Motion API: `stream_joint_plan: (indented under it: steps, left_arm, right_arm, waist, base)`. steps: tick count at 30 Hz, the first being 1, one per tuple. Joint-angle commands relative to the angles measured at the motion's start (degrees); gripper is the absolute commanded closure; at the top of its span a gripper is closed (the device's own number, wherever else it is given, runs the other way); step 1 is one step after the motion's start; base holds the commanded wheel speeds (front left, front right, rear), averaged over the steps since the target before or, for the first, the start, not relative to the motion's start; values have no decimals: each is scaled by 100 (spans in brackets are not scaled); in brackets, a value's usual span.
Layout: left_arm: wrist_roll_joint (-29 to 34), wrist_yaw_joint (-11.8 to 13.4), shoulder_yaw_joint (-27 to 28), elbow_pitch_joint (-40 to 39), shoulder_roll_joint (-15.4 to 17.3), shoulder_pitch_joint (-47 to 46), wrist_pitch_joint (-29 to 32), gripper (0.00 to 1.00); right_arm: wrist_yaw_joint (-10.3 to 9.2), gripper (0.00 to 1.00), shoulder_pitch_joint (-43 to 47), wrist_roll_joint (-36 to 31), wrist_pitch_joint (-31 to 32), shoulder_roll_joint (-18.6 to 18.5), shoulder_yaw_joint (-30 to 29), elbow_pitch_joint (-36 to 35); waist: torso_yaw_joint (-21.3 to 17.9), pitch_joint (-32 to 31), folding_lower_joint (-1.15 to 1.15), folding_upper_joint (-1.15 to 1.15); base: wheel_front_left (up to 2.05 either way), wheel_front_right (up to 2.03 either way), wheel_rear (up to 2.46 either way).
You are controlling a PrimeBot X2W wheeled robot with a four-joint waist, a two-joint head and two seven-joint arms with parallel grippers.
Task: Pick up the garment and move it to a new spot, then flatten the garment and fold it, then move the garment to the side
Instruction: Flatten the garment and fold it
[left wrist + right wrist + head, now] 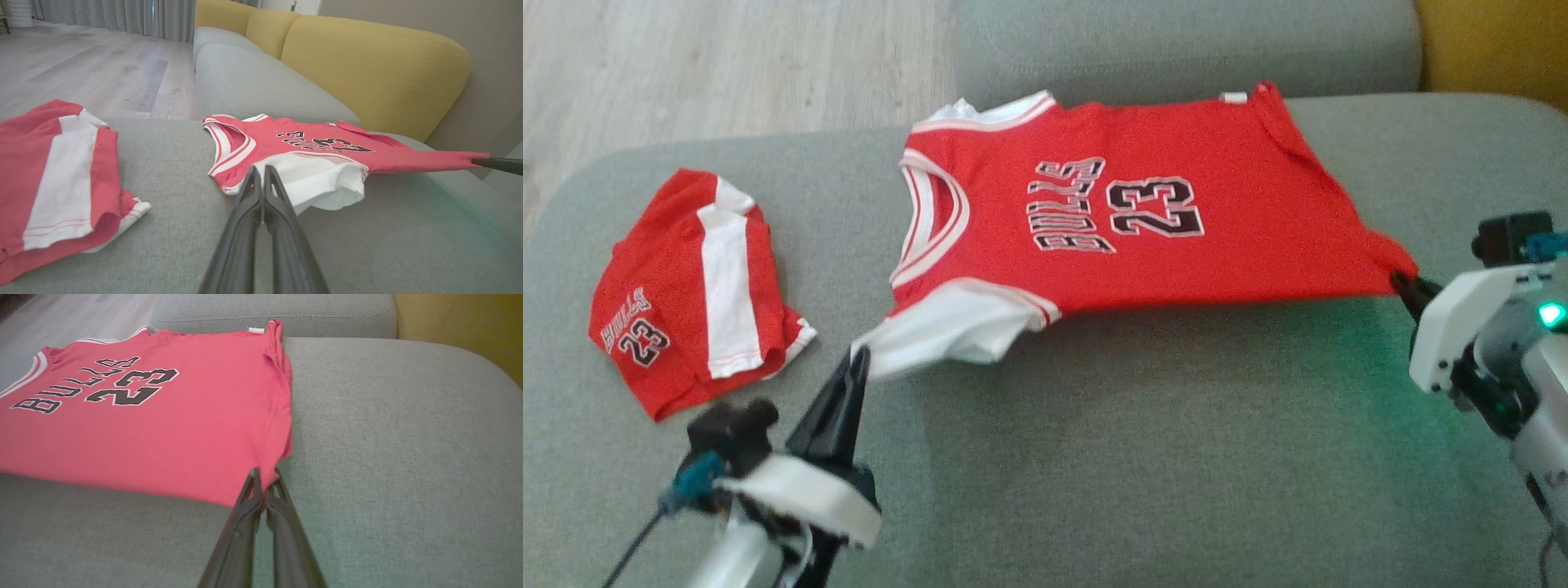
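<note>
Leftward, red shorts [694, 286] lying apart, both jaws pinching near edge of jersey [1176, 253]

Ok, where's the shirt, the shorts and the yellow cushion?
shirt [1152, 208]: head view, on the number 23.
shorts [723, 286]: head view, on the white stripe.
cushion [367, 69]: left wrist view, on its yellow front.
</note>
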Motion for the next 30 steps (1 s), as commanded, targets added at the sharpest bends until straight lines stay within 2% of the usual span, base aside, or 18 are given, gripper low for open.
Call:
stream_joint_plan:
  steps: [1,10,15,22,30]
  left_arm:
    - [-53,53,213,-227,227,-152,-4,100]
    - [-69,607,82,-1579,452,968,305,100]
    - [-116,821,116,-2040,528,1271,391,100]
    - [-61,875,135,-2186,576,1091,483,100]
    - [-38,832,194,-1986,567,607,577,100]
  right_arm:
    - [-4,100,9,67,5,-194,41,-181]
    - [-4,100,923,716,501,-713,43,-1079]
    - [-4,100,1321,844,671,-835,-158,-1534]
    - [-4,100,1421,612,768,-721,-533,-1799]
    - [-4,100,1264,215,932,-481,-957,-1932]
  waist:
    - [-27,-102,1,0]
    - [-76,-378,1,0]
    - [-100,-421,1,0]
    - [-111,-381,1,0]
    - [-111,-181,1,0]
  base:
    - [0,0,0]
    - [0,0,0]
    - [0,0,0]
    - [0,0,0]
    - [0,0,0]
